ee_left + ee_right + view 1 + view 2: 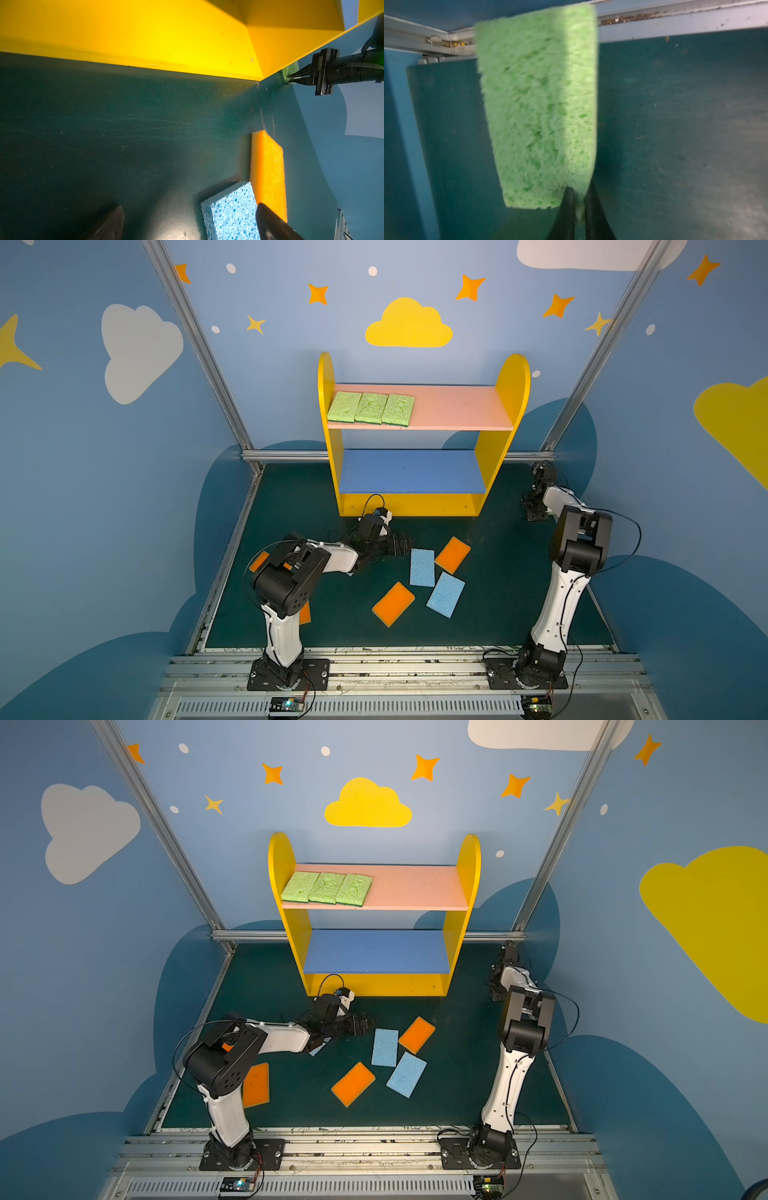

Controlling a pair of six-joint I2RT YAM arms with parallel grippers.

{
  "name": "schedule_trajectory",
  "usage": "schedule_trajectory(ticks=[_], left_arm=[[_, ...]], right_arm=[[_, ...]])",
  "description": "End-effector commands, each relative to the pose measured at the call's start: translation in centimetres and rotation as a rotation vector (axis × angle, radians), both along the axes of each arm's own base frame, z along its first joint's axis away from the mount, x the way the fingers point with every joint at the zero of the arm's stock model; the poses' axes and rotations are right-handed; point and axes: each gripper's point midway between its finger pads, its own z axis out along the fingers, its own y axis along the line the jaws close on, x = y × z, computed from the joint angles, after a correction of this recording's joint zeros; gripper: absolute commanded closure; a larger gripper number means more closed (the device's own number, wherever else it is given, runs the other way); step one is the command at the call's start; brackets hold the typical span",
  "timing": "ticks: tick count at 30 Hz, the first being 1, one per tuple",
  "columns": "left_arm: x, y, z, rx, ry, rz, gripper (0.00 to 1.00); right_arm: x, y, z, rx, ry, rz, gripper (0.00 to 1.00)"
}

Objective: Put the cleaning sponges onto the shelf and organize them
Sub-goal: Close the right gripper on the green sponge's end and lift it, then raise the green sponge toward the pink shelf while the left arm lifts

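Green sponge [537, 108] sat clamped in my right end effector [579, 203], beside the shelf [505, 406], likely bound for the green row [371, 407] on its pink board [457, 406]; my left end effector [189, 212] stood apart.

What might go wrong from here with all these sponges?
1. The right gripper pinches the green sponge only at one end, so it may flop or slip out on the way up.
2. That sponge probably must pass the yellow side panel to reach the pink board; it could snag there or bump the three green sponges.
3. The open left gripper hangs by a blue sponge right beside an orange sponge; grabbing one may shove the other.
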Motion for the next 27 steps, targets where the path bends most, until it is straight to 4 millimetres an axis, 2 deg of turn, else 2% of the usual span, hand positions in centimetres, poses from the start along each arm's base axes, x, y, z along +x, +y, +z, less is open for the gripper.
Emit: schedule_trajectory(ticks=[1, 7, 13, 17, 22, 27], left_arm=[[0.2, -0.1, -0.3, -0.003, 0.010, -0.005, 0.02], [-0.2, -0.5, 0.1, -0.020, 0.017, -0.031, 0.02], [-0.7, -0.8, 1.3, -0.027, 0.001, -0.048, 0.02], [-1.6, -1.5, 2.8, -0.012, -0.025, -0.071, 0.02], [-2.8, -1.7, 4.8, 0.023, -0.061, -0.080, 0.02], [-5.1, -1.5, 6.6, 0.032, -0.061, -0.100, 0.03]], right_arm=[[-0.7, 0.2, -2.6, 0.017, 0.054, 0.016, 0.96], [-0.4, 0.1, -1.9, 0.000, 0.009, 0.061, 1.00], [-0.6, 0.2, 1.0, -0.069, -0.055, 0.195, 1.00], [-1.0, 1.5, 2.7, -0.046, -0.113, 0.291, 1.00], [-2.9, 3.5, 4.6, -0.009, -0.201, 0.337, 1.00], [-5.9, 5.4, 6.6, 0.007, -0.283, 0.388, 1.00]])
